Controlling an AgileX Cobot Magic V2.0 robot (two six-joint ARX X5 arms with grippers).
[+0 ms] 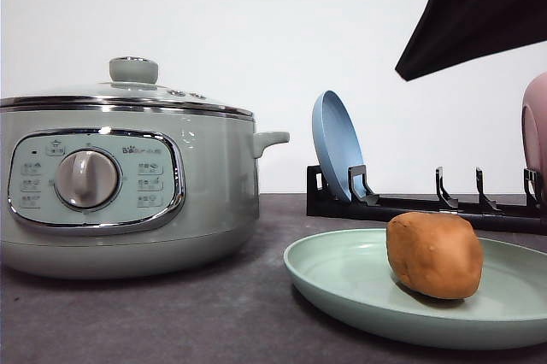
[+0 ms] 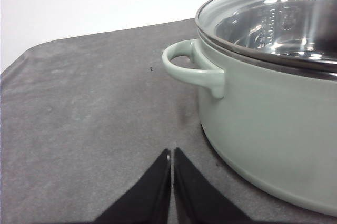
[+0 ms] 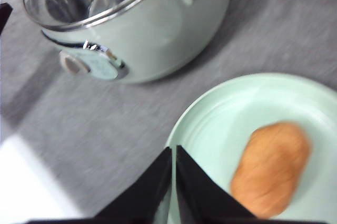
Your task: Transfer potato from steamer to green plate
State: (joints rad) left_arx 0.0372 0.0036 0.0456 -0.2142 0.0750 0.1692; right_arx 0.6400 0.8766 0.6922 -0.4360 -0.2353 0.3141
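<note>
The orange-brown potato (image 1: 434, 255) (image 3: 271, 167) lies on the green plate (image 1: 342, 274) (image 3: 210, 129) at the front right of the table. At the left stands the pale green steamer (image 1: 128, 184) (image 2: 263, 124) (image 3: 152, 29) with its glass lid on. My left gripper (image 2: 171, 153) is shut and empty, low over the grey mat beside the steamer's side handle (image 2: 192, 69). Above the plate's near rim hangs my right gripper (image 3: 173, 150), shut, with nothing in it and the potato just to one side.
A black dish rack (image 1: 410, 202) stands behind the plate with a blue plate (image 1: 336, 146) upright in it and a pink dish (image 1: 536, 125) at its right end. A dark arm part (image 1: 479, 5) hangs at the upper right. A white wall backs the table.
</note>
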